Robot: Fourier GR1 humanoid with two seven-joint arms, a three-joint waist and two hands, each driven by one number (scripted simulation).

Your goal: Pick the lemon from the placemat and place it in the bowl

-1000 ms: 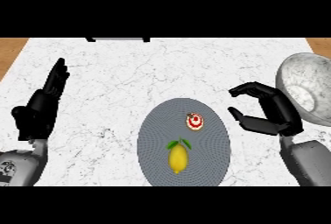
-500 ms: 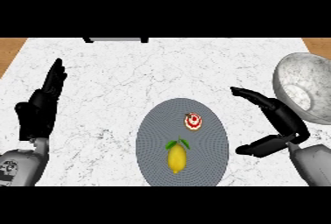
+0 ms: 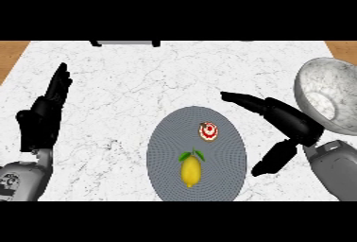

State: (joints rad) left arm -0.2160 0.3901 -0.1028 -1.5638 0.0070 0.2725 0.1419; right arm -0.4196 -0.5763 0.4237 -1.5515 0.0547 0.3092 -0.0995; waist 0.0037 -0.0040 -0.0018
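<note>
A yellow lemon [image 3: 190,170] with green leaves lies on the near part of the round grey placemat [image 3: 164,142] in the middle of the counter. A grey marbled bowl [image 3: 333,90] stands at the right edge. My right hand [image 3: 289,124] hovers between the placemat and the bowl, open, fingers stretched toward the mat's far rim and thumb spread down toward me. It is to the right of the lemon and apart from it. My left hand [image 3: 43,118] rests open at the left edge, fingers up.
A small red and white pastry [image 3: 208,132] sits on the placemat just beyond the lemon. A dark object [image 3: 124,43] lies at the counter's far edge. Wooden floor shows past the counter's far corners.
My right hand has opened from a curl and swung left and nearer, toward the placemat. Lemon, bowl and left hand have not moved.
</note>
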